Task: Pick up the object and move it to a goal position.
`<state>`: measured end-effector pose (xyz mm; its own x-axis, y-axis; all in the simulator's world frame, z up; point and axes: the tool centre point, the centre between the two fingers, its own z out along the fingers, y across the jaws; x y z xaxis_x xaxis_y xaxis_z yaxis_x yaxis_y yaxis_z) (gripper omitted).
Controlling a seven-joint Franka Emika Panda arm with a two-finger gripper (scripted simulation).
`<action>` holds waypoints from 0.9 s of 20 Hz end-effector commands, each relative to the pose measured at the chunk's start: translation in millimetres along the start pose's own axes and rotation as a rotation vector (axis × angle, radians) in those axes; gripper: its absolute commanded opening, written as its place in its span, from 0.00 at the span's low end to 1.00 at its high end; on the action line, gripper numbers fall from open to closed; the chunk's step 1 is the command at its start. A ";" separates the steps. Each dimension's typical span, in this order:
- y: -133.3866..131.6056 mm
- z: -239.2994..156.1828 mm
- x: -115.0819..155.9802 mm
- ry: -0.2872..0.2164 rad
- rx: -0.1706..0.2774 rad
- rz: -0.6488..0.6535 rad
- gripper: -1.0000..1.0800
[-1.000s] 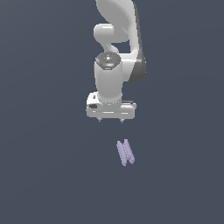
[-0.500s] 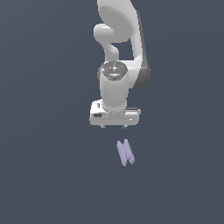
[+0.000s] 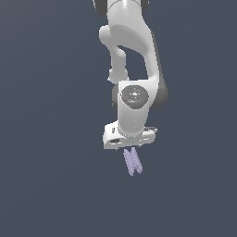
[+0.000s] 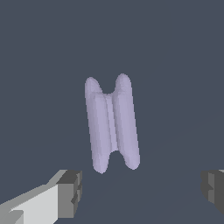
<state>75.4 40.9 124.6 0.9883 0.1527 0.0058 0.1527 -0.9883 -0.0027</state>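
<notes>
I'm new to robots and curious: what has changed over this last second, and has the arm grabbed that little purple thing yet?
The gripper has come down and shifted toward the exterior view's right, so it now hangs just above the purple piece. Nothing is grabbed yet: the wrist view shows the fingers spread wide, clear of it. The piece itself has stayed where it lay.

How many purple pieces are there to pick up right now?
1. The piece lies on the floor just below the gripper, free between the open fingers in the wrist view. No others show.
</notes>
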 end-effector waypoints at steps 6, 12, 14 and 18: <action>-14.1 20.1 24.1 -0.004 -0.002 -0.083 0.96; -19.4 28.0 32.1 -0.006 -0.002 -0.113 0.96; -20.0 28.9 32.9 -0.006 -0.002 -0.116 0.96; -19.8 30.3 32.2 -0.006 -0.002 -0.114 0.96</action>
<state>104.3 65.7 95.6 0.9644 0.2645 -0.0002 0.2645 -0.9644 -0.0003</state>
